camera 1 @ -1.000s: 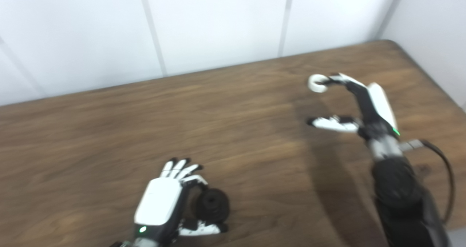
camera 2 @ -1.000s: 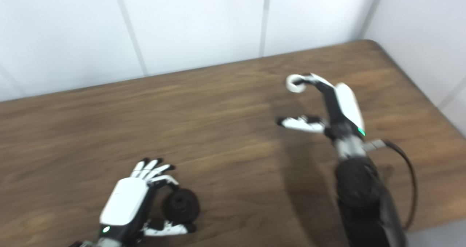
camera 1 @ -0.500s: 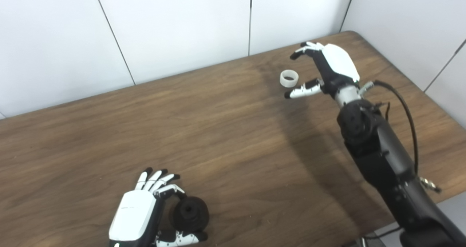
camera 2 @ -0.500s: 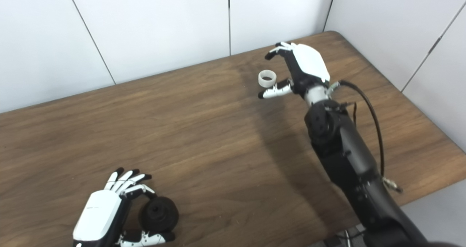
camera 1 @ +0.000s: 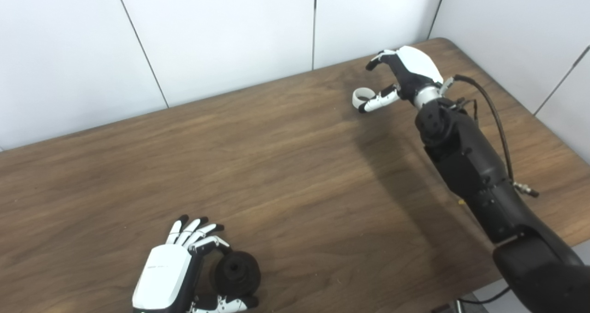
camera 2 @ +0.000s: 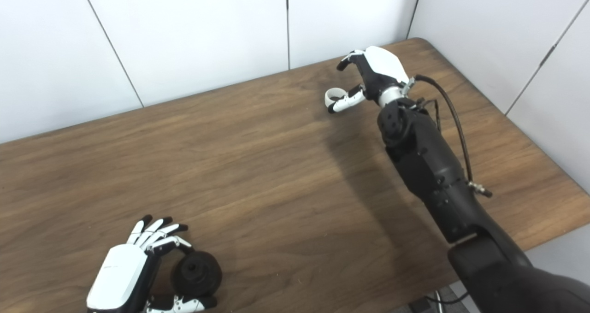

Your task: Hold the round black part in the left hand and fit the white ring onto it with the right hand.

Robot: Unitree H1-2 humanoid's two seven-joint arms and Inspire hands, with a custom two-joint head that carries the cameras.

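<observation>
While the left hand (camera 1: 168,276) cupped the black part (camera 1: 236,273) at the near table edge, the ring (camera 1: 361,96) lay far off, between the right hand's (camera 1: 405,75) spread fingers, ungripped.

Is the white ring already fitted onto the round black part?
No: the white ring lies far across the table from the round black part.

Both head cameras looked steeply down and forward from above the near edge of the brown wooden table (camera 1: 286,165), facing 12 o'clock toward the white panelled wall (camera 2: 193,32). Set side by side, they shared nearly the whole tabletop, slightly offset sideways, at middling range.
</observation>
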